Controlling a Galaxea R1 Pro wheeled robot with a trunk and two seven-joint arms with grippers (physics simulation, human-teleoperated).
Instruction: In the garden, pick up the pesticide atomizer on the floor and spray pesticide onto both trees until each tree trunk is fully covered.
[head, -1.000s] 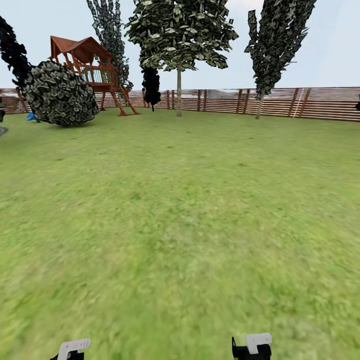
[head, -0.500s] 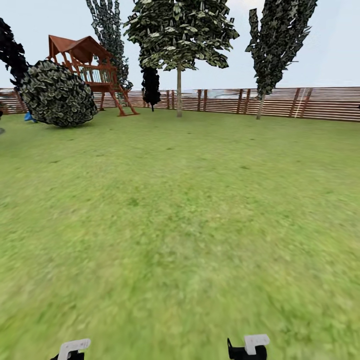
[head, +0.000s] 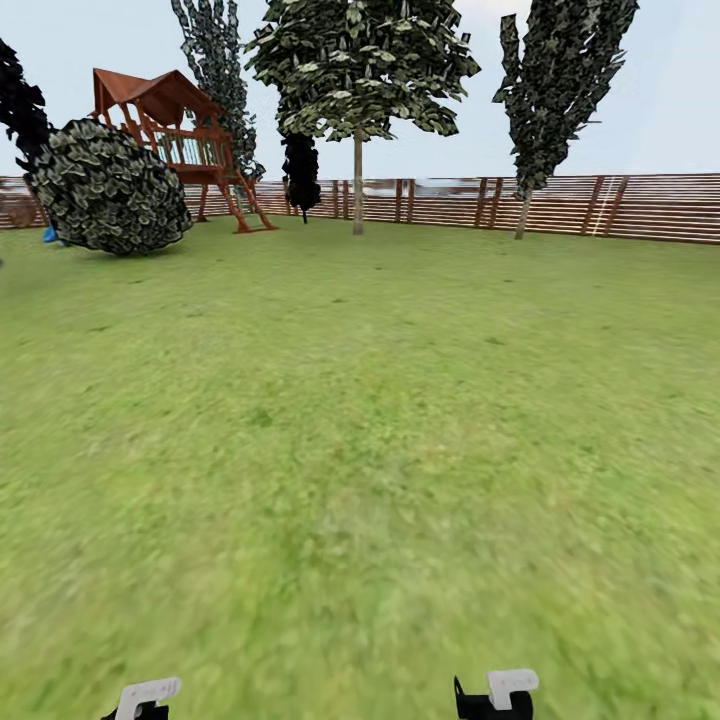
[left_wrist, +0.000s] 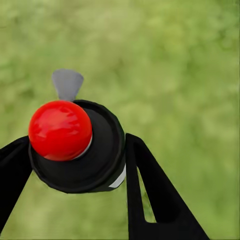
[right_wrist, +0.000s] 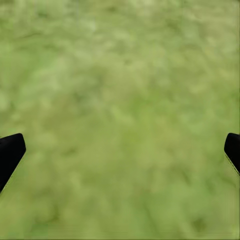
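Green lawn (head: 380, 420): it filled the ground ahead of the robot, running up to the wooden fence (head: 560, 205).
Atomizer: the pesticide atomizer (left_wrist: 75, 145) sat between the left gripper's (left_wrist: 75, 160) black fingers (left_wrist: 150, 190), seen end-on, red top toward the camera, so its long axis ran along the fingers.
Left gripper: closed around the bottle's dark body, a finger pressed to each side.
Right gripper: in its wrist view the right gripper (right_wrist: 120, 150) was spread wide, with nothing but grass between the tips.
Trees from the fence: the broad-crowned tree (head: 357, 70) stood just in front of the fence, its pale trunk (head: 357, 185) near the middle; a second, narrower tree (head: 555, 80) stood beside the fence further to the robot's right.
Key relation: both trunks lay well apart from the grippers, straight ahead across the lawn; the loaded left arm looked a little farther from the middle trunk, so closing that gap probably comes first.
Views: the head view showed trees, fence and a red-roofed playhouse (head: 170, 120); the left wrist view showed the grip itself.
Pesticide: no whitish specks could be made out on either trunk at this range.
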